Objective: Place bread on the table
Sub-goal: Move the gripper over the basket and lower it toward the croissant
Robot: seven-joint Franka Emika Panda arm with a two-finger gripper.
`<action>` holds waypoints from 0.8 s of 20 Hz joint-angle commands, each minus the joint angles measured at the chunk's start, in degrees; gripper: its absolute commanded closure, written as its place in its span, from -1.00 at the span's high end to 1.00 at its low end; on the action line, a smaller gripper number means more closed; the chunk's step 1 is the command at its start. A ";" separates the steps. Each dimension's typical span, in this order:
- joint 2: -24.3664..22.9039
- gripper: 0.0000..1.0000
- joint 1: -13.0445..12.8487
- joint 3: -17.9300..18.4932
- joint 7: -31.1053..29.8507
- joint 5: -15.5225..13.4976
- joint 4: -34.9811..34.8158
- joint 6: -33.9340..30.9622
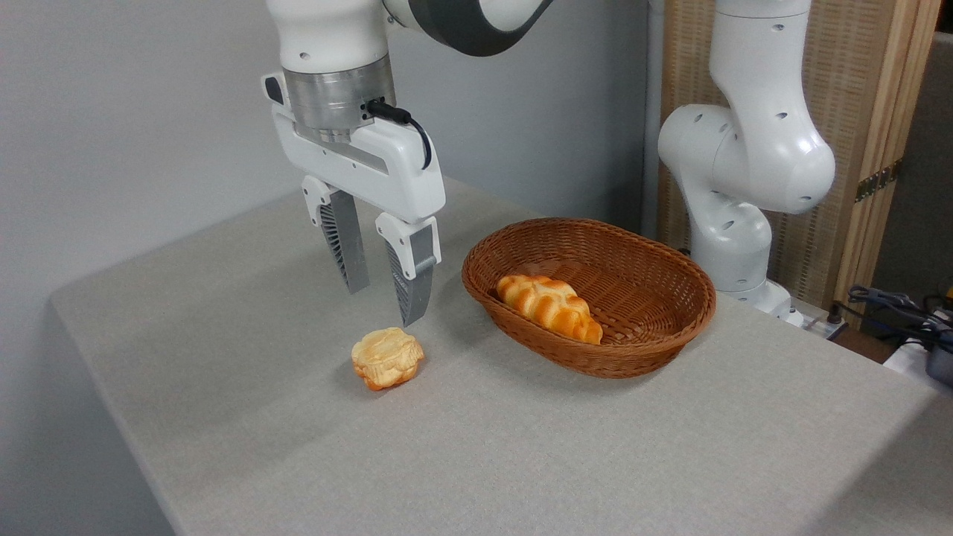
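The bread point(550, 307), a braided golden-orange loaf, lies inside the brown wicker basket point(655, 339) at the middle right of the table point(521, 461). My gripper point(381, 304) hangs open to the left of the basket, its fingers pointing down with nothing between them. Its tips hover well above a small pale flower-shaped bun point(387, 358) that rests on the cloth.
The arm's white base point(733, 223) stands behind the basket at the right. The table's left edge runs diagonally from the back toward the front left. Cables and gear point(908, 313) lie off the table at far right.
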 commanded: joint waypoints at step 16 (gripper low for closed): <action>-7.05 1.00 -3.29 0.05 17.59 -0.85 -9.69 -1.81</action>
